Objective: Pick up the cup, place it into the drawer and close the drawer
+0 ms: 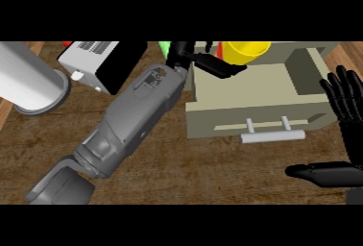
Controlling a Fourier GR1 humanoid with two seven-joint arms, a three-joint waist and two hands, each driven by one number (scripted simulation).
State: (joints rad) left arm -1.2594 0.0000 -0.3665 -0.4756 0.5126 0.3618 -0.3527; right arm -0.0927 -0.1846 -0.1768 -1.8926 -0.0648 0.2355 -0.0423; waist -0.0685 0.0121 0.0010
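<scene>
I'm holding the yellow cup [246,51] with my left hand [205,60], fingers curling round it, hovering over the open drawer [248,91]. Right hand [344,120] is resting open. Letting go off-centre could be clipping the drawer's wall.

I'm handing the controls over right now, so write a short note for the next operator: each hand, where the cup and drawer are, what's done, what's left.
Left hand: reached across to the top of the open drawer, fingers curled beside the yellow cup; the view does not settle whether it holds the cup.
Right hand: open, resting at the right edge, fingers up.
Cup: at the drawer's far edge, partly cut off by the view's top.
Drawer: pulled open, handle facing the robot.
Done: the cup has been brought to the drawer.
Left: confirm the cup sits inside, release, withdraw, push the drawer shut.
</scene>
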